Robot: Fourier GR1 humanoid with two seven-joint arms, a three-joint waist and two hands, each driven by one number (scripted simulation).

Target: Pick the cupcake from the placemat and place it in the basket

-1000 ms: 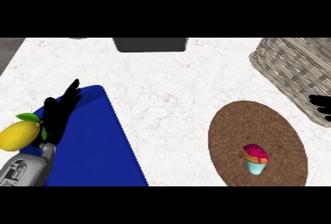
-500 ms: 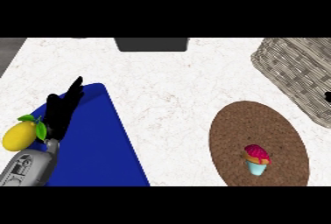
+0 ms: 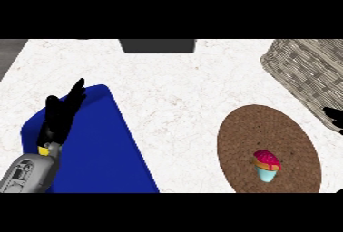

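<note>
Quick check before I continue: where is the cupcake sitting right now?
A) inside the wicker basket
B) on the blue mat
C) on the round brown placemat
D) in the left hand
C: the cupcake stands on the round brown placemat, apart from the wicker basket, while the left hand is over the blue mat and holds the lemon.
</note>
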